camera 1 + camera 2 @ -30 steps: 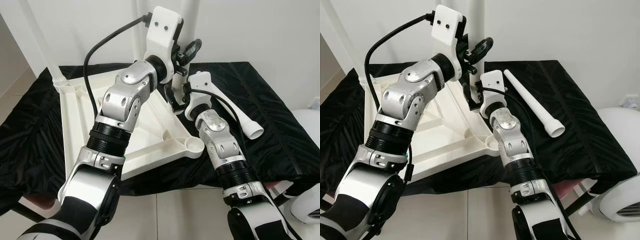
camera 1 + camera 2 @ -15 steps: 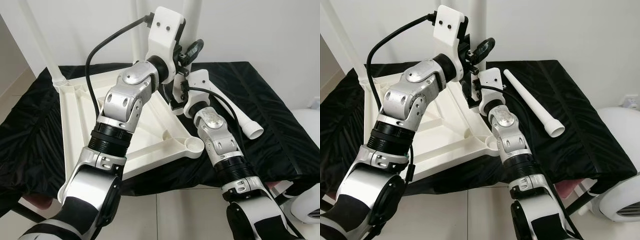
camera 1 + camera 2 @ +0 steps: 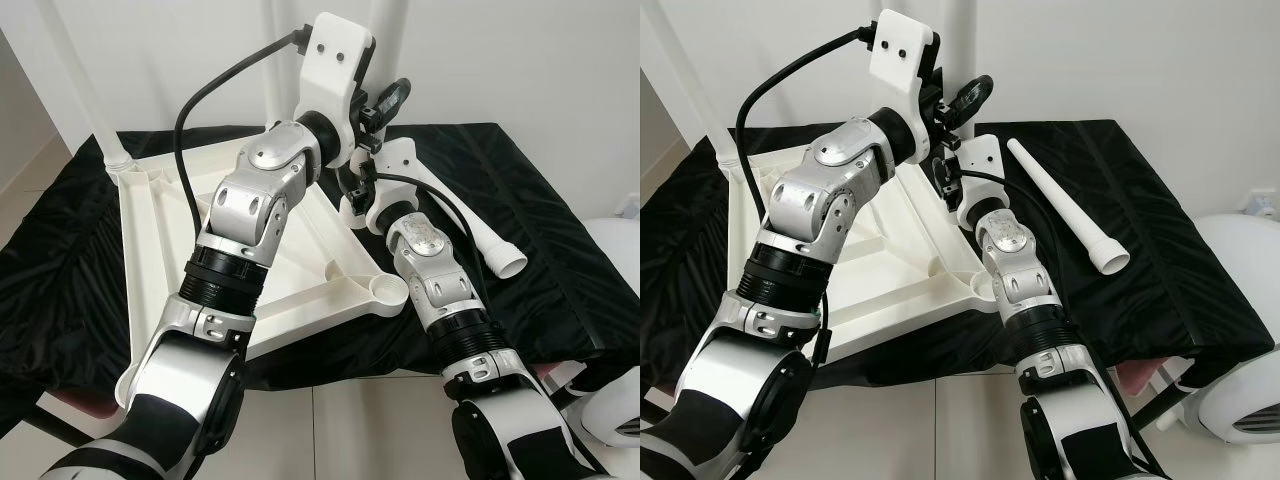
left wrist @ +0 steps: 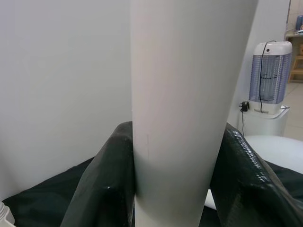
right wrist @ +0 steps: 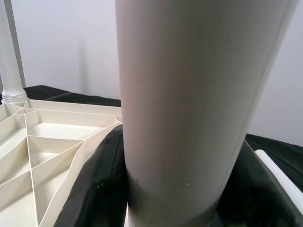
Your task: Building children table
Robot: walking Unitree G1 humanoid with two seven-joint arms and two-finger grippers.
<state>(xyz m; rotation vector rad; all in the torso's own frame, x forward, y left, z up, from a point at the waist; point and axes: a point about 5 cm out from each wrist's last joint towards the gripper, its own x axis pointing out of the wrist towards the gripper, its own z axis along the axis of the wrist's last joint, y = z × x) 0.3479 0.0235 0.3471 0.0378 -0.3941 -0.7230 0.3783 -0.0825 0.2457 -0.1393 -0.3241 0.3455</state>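
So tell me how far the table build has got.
Done: one white leg stands upright in the far left corner of the upturned tabletop. In hand: both the left gripper and the right gripper are closed around another upright leg, held off the tabletop. Left: the near corner socket is empty, and a loose leg lies on the black cloth.

Both arms reach forward, left pincer above right pincer, each clamped shut.
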